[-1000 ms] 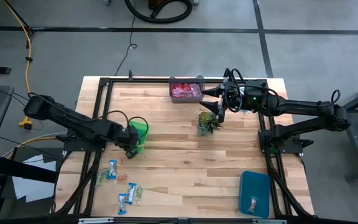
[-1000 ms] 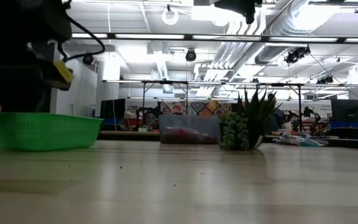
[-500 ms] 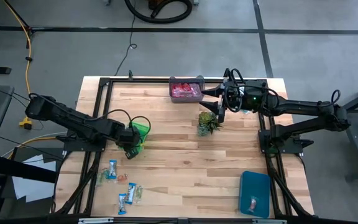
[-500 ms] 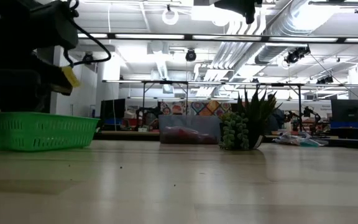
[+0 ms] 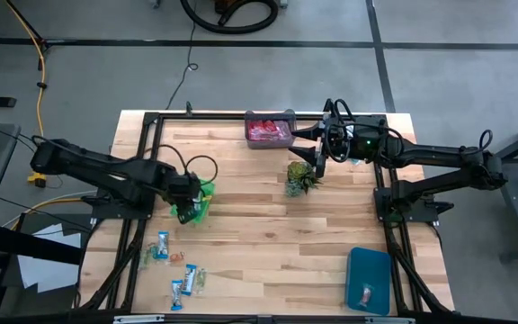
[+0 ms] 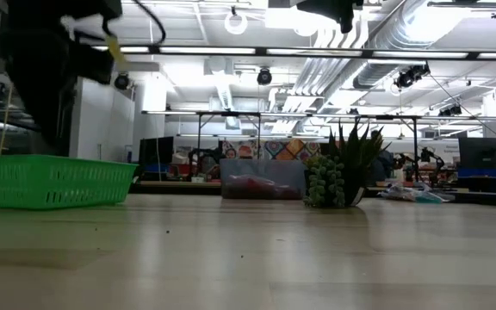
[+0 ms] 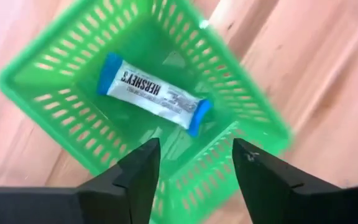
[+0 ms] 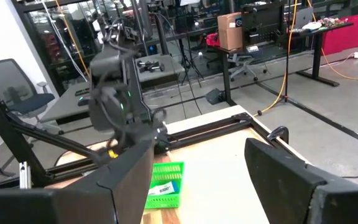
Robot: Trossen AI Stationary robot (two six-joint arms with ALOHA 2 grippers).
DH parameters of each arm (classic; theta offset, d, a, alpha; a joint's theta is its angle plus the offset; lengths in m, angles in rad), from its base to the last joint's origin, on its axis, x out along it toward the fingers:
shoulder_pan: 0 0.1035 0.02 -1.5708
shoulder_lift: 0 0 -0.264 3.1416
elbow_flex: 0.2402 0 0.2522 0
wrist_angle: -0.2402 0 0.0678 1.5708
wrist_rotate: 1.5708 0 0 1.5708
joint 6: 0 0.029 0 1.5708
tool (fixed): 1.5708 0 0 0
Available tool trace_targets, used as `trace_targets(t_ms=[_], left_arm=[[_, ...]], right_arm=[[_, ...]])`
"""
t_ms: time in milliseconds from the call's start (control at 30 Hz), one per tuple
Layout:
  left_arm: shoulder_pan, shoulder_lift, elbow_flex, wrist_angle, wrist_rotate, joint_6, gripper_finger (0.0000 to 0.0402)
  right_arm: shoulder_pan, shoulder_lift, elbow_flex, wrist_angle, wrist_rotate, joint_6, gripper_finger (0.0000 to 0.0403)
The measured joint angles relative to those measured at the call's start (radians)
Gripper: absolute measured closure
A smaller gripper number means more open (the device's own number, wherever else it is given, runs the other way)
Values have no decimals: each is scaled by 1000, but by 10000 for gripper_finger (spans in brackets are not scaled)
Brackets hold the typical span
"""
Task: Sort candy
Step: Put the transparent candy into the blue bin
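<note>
Green basket (image 5: 201, 193) sits at nine o'clock on the table (image 5: 268, 225) in the high view, the left gripper (image 5: 185, 187) above it; loose candy (image 5: 174, 265) lies at seven o'clock, and the right gripper (image 5: 317, 144) waits at one o'clock near the plant (image 5: 301, 177). Low view: the basket (image 6: 54, 181) stands at nine o'clock. Left wrist view: parted, empty jaws above a blue-and-white candy bar (image 7: 154, 93) in the basket. Right wrist view: the right gripper's jaws stand wide, holding nothing.

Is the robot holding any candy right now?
No. The left pincer is open above the green basket, where a blue-and-white candy lies. The right pincer is open and holds nothing.
</note>
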Motion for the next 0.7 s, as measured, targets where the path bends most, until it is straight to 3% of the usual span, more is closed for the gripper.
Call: trace_targets(t_ms=[233, 467, 567, 700], left_arm=[[-25, -137, 104, 96, 0, -34, 204], [27, -221, 121, 637, -238, 185, 204], [104, -198, 121, 840, -223, 328, 204], [200, -143, 121, 1044, -103, 454, 204]], right_arm=[[0, 0, 0, 0, 0, 0, 153], [0, 0, 0, 0, 31, -7, 153], [0, 0, 0, 0, 44, -4, 153], [0, 0, 0, 0, 45, 17, 153]])
